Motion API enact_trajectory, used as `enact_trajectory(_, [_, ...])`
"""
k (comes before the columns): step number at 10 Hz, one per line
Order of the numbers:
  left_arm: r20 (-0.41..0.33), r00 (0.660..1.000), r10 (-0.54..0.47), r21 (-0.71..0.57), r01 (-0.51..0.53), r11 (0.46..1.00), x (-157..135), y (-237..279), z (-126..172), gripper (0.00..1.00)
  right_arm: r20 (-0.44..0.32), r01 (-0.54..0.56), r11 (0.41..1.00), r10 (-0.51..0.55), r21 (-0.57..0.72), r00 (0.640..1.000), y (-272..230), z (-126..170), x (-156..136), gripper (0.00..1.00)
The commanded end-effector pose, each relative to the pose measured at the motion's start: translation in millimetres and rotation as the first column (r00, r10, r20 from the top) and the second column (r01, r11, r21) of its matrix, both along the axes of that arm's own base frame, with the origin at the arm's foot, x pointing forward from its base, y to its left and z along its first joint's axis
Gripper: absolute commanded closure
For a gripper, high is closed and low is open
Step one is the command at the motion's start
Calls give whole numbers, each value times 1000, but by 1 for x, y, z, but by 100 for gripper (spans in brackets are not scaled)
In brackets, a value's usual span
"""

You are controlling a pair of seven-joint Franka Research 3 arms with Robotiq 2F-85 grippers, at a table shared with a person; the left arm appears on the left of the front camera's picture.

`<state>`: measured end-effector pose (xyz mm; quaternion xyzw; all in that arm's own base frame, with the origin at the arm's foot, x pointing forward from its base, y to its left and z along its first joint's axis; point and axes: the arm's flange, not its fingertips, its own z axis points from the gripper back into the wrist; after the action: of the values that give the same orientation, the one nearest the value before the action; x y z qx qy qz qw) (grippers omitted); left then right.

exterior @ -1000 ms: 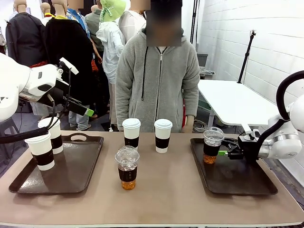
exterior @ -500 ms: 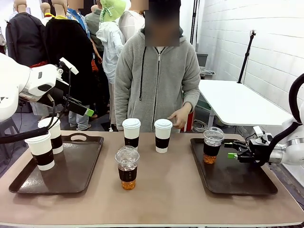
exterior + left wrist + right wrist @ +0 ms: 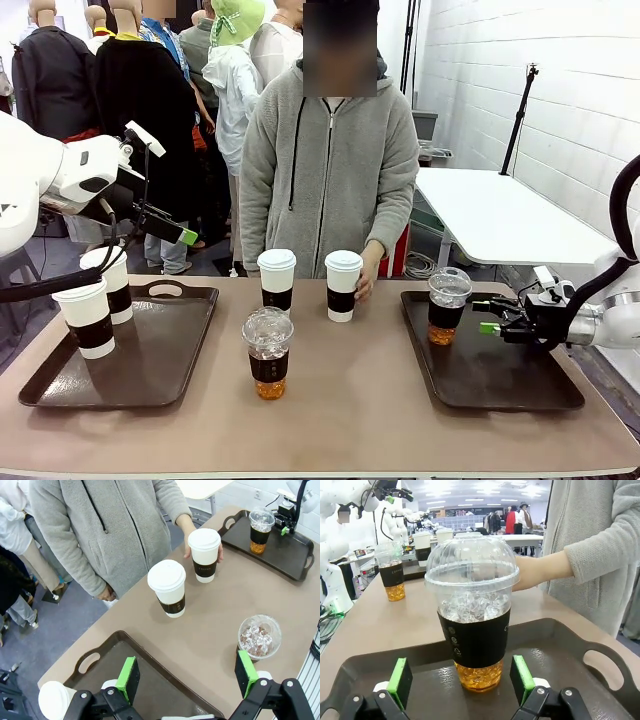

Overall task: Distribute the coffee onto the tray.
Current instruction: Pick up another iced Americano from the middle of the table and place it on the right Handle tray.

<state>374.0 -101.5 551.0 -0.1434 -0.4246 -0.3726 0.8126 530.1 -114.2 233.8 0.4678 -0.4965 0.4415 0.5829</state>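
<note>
Item 1, near middle of the counter (image 3: 350, 430): a clear dome-lidded cup (image 3: 268, 352) is standing alone between the two trays. The left wrist view, looking down, is showing ice through its dome. The front view is showing amber liquid under its dark sleeve.

Item 2, left tray (image 3: 150, 372), by the counter's left edge: two white lidded cups are standing along its left side, the nearer white cup (image 3: 90, 318) just ahead of the farther white cup (image 3: 112, 283).

Item 3, right tray (image 3: 510, 385), by the counter's right edge: a second clear cup (image 3: 447, 305) is standing at its far left corner. The right wrist view is showing ice above the sleeve and amber liquid below it.

Item 4, toward the far edge: the left middle cup (image 3: 277, 278) and the right middle cup (image 3: 343, 285), both white, are standing side by side. The person's hand (image 3: 362, 283) is reaching round the right one from behind, and the left wrist view is showing fingers (image 3: 219, 555) at both its sides.

Item 5, right hand (image 3: 483, 316): lying low over the right tray, spread wide, facing the second clear cup but stopping short of it, grasping nothing.

Item 6, left hand (image 3: 187, 676): hanging high over the left tray, spread wide, holding nothing.
</note>
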Motion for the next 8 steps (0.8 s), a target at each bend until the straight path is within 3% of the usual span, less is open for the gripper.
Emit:
enact_trajectory(1, [-2, 1000, 5, 0, -5, 1000, 1, 1, 0, 0, 2, -2, 1000, 2, -3, 1000, -1, 0, 2, 0])
enact_trajectory(8, [-2, 1000, 5, 0, -5, 1000, 1, 1, 0, 0, 0, 0, 1000, 0, 0, 1000, 0, 0, 0, 0])
